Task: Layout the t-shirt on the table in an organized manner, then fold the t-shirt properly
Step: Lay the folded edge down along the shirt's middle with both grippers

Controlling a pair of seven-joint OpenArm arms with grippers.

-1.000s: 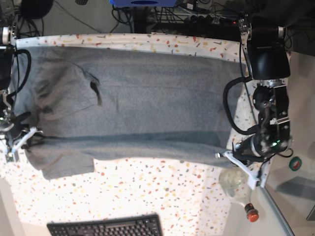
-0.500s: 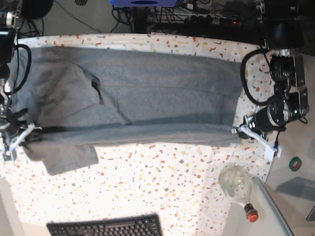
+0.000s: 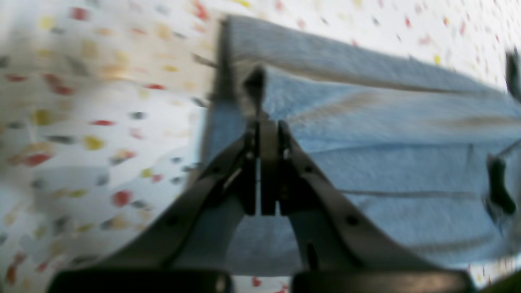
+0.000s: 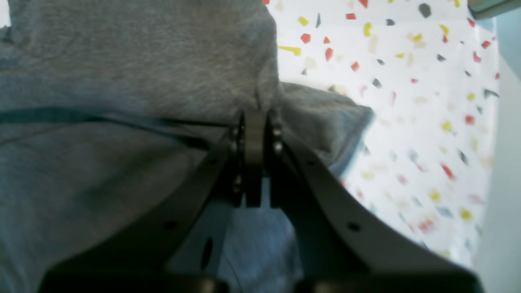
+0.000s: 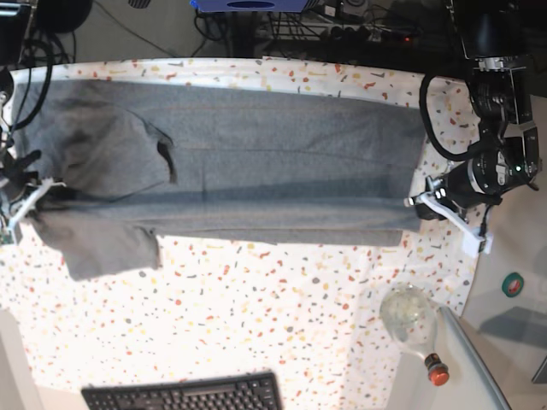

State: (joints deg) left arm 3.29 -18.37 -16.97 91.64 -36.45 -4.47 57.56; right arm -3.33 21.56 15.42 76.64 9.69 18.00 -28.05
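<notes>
Speckled surface (image 5: 282, 325) showing beneath, you are clenching both tools on the t-shirt (image 5: 256, 162), risking slippage if pulling unevenly.

Left arm (image 5: 500, 128) seen as black, blocky links; thick black cable looped beside it; small green light lit near wrist. Left pincer (image 3: 262, 134) formed of dark grey tapering fingers — round holes and screw heads dotted along them. Right pincer (image 4: 254, 134) built alike, blacker in tone. White finger pieces noted in base view — on both pincers.
</notes>
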